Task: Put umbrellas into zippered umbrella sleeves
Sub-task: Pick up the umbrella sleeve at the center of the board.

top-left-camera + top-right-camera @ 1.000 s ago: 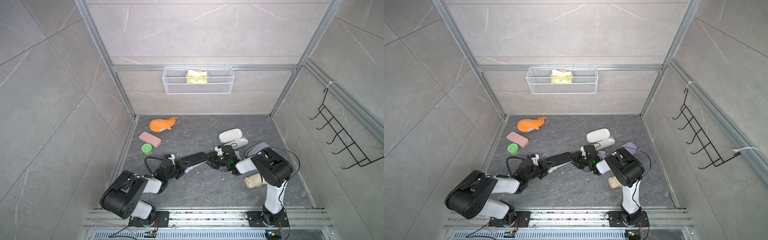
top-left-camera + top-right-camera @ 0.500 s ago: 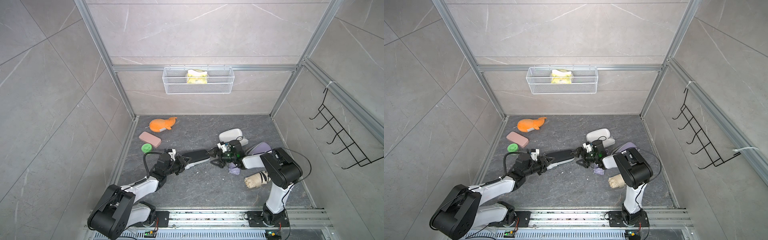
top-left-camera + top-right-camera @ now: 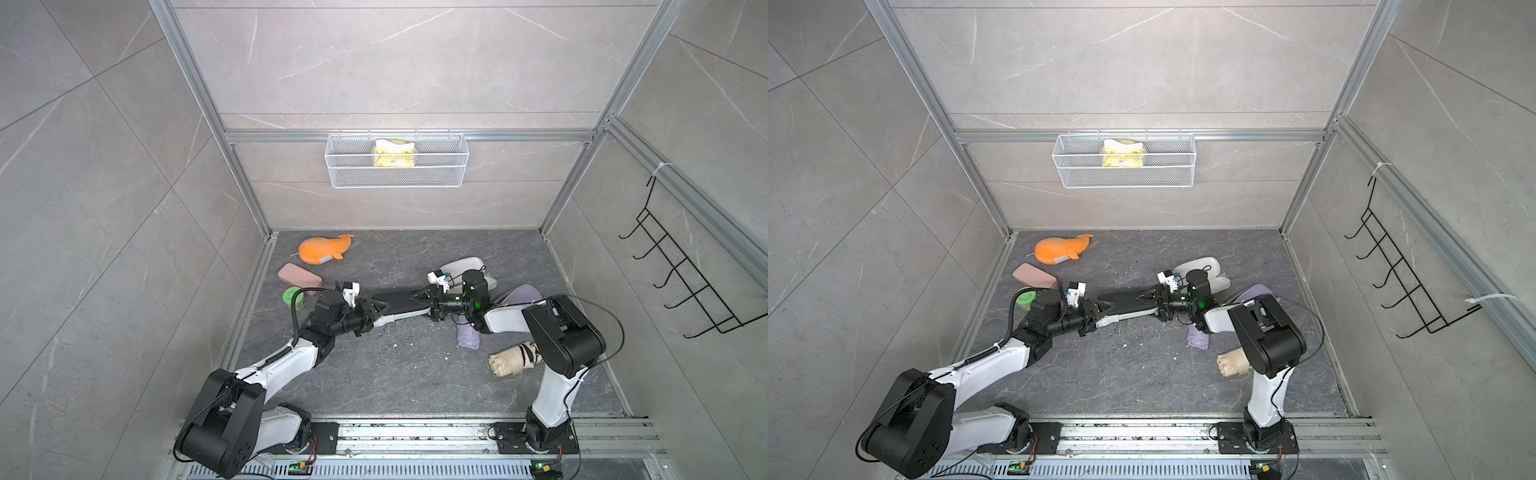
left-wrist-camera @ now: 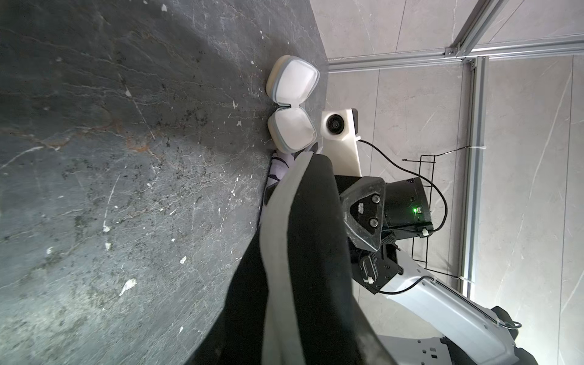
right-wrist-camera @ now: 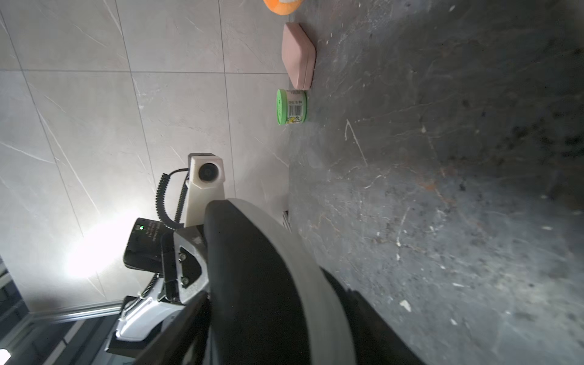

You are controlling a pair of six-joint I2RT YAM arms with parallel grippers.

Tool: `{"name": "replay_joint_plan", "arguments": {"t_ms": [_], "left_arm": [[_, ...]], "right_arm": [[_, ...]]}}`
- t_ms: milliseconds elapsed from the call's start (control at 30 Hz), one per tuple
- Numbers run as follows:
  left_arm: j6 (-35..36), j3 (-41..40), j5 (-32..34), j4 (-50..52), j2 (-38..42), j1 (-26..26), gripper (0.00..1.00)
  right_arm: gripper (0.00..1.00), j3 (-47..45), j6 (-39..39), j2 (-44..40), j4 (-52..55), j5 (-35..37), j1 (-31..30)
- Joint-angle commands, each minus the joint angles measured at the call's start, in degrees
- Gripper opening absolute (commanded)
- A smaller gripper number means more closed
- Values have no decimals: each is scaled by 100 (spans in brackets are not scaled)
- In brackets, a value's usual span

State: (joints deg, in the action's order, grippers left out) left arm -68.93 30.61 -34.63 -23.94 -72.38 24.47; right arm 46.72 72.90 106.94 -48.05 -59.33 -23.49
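Note:
In both top views the black sleeve (image 3: 399, 302) (image 3: 1125, 305) hangs just above the middle of the floor, on its edge, with its grey zip band showing. My left gripper (image 3: 372, 313) is shut on its left end. My right gripper (image 3: 428, 303) is closing on its right end. Both wrist views are filled by the black sleeve (image 4: 316, 252) (image 5: 252, 268) running between the jaws. The lavender umbrella (image 3: 468, 336) and the beige umbrella (image 3: 513, 359) lie on the floor by the right arm. An open cream sleeve (image 3: 463, 266) and a lavender sleeve (image 3: 521, 295) lie behind the right gripper.
An orange plush whale (image 3: 324, 249), a pink case (image 3: 299, 278) and a green tub (image 3: 293, 297) sit along the left wall. A wire basket (image 3: 397, 160) hangs on the back wall and a black hook rack (image 3: 681, 274) on the right wall.
The black sleeve has drifted slightly toward the back wall with both grippers. The right arm's elbow has swung rightward, uncovering the lavender umbrella. The left arm has stretched out farther.

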Motion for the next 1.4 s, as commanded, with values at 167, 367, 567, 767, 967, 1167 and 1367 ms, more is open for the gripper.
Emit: {"name": "replay_joint_plan", "arguments": {"t_ms": [167, 367, 567, 767, 967, 1167, 1367], "left_arm": [[606, 802, -428, -98, 348, -221, 66], [292, 357, 1160, 190, 862, -272, 100], [-226, -155, 2597, -780, 706, 520, 100], [-108, 246, 3347, -1665, 1, 1173, 100], [-108, 499, 3718, -2038, -427, 1184, 96], [-156, 438, 4275, -2449, -601, 1166, 81], [-357, 419, 4599, -2720, -754, 1167, 42]], "right_arm": [[34, 0, 1108, -115, -1293, 785, -38], [25, 144, 1369, -473, -1275, 1664, -42], [23, 210, 1129, -853, -737, 2521, -235], [22, 181, 955, -1007, -500, 3349, -764], [22, 134, 1063, -1114, -633, 3789, -1260], [24, 16, 1173, -1258, -630, 4157, -1655], [31, 39, 1172, -1170, -718, 4142, -1737]]}}
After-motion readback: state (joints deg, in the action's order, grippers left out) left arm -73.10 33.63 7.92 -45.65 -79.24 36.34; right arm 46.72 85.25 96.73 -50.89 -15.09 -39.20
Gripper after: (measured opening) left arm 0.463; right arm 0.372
